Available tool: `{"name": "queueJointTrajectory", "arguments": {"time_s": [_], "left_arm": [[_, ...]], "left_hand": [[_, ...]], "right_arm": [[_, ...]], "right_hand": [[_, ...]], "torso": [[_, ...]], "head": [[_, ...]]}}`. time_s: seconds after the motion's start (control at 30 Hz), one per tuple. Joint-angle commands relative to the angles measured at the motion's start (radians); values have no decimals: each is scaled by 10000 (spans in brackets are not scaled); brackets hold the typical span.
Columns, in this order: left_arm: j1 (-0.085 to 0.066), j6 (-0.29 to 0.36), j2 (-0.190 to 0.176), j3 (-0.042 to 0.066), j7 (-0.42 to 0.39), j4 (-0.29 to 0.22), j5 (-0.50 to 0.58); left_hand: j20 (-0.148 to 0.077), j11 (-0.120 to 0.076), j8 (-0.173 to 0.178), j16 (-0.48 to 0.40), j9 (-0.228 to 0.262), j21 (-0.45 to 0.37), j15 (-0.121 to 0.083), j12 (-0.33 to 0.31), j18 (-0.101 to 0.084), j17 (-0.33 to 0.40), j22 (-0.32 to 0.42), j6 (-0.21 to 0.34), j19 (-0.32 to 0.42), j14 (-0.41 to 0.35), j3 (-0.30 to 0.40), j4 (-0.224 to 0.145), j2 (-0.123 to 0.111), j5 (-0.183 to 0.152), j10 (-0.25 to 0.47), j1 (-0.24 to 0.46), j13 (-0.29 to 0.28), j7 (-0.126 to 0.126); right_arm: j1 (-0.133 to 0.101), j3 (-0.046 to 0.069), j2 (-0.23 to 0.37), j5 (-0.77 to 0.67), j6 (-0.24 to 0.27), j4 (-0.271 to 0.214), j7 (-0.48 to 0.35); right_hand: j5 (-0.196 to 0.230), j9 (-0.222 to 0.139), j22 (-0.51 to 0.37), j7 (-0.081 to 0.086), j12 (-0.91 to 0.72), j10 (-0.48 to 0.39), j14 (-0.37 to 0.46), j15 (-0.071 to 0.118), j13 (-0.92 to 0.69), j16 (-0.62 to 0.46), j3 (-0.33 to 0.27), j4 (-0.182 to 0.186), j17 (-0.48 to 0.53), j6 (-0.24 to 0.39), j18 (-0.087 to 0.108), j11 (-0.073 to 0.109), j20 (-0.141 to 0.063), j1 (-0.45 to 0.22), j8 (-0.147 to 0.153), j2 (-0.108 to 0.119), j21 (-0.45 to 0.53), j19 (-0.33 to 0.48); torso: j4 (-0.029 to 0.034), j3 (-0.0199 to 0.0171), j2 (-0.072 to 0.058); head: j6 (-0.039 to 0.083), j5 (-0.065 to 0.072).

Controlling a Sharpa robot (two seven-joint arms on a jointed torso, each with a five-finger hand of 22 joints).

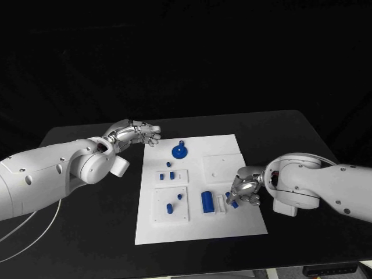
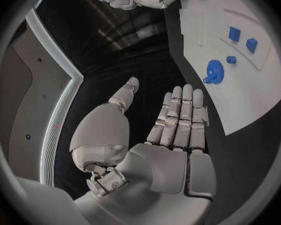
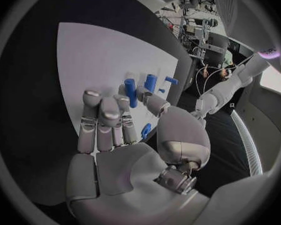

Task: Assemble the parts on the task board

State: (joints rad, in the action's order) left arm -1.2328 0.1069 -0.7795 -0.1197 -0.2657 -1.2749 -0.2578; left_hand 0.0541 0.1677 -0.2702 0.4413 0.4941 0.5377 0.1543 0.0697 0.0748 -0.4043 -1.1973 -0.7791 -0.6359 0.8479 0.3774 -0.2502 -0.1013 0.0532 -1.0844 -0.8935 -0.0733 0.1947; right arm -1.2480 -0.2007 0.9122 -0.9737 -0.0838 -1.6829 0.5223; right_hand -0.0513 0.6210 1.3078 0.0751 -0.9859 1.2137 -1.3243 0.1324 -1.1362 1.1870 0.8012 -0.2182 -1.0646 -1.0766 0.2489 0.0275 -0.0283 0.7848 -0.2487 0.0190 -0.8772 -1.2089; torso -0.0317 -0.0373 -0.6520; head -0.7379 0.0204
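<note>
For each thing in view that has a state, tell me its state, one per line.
Left hand: open, fingers together, holds nothing, beside the board's far left corner.
Right hand: nearly closed, over the board's right edge, holds a blue peg.
Board: flat on the table.
Gear: lies flat on the board.
Cylinder: lies on its side.

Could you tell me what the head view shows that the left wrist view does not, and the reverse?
Head view alone: the whole task board with the blue cylinder near the right hand, and the raised plate with blue pegs.
Left wrist view alone: the left hand's open palm, fingers straight and together, holding nothing, above the black table.
Both: the blue gear on the white board, and both hands.
</note>
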Motion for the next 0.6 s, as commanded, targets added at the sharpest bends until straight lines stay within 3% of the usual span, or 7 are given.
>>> {"name": "queueJointTrajectory", "arguments": {"time_s": [0.03, 0.17, 0.6], "left_arm": [[-4, -153, -1, 4, -65, -30, -62], [-4, -160, -14, 4, -63, -34, -62], [-5, -169, -54, 4, -44, -73, -62]], "left_hand": [[10, -14, -35, -34, -12, -50, 11, 12, 127, -17, -3, 83, 12, -31, -14, -56, 41, -10, 47, 13, 8, 6], [10, -14, -35, -36, -12, -51, 11, 12, 127, -19, -4, 83, 11, -31, -14, -56, 44, -10, 46, 15, 8, 6], [9, -14, -36, -42, -15, -56, 10, 12, 128, -26, -9, 83, 8, -29, -17, -56, 53, -10, 47, 20, 8, 6]], "right_arm": [[161, 3, -116, 278, 113, 68, 65], [244, 3, -201, 309, 36, 102, 24], [364, -1, -403, 254, 185, 146, -77]], "right_hand": [[24, -10, 110, -2, 24, 173, -6, 55, -7, 56, 7, 111, 12, -92, 129, 88, -7, -175, 36, -48, -63, -3], [24, -31, 112, -4, 31, 175, -5, 59, -11, 63, 24, 146, 15, -100, 129, 92, -11, -293, 40, -86, -71, -1], [23, -56, 114, -9, 37, 176, -1, 64, -20, 72, 60, 142, 20, -106, 129, 96, -21, -409, 44, -169, -80, 7]], "torso": [[2, -7, -1], [-8, -18, -2], [-5, -23, -7]], "head": [[-19, -56], [-43, -110], [-74, -108]]}}
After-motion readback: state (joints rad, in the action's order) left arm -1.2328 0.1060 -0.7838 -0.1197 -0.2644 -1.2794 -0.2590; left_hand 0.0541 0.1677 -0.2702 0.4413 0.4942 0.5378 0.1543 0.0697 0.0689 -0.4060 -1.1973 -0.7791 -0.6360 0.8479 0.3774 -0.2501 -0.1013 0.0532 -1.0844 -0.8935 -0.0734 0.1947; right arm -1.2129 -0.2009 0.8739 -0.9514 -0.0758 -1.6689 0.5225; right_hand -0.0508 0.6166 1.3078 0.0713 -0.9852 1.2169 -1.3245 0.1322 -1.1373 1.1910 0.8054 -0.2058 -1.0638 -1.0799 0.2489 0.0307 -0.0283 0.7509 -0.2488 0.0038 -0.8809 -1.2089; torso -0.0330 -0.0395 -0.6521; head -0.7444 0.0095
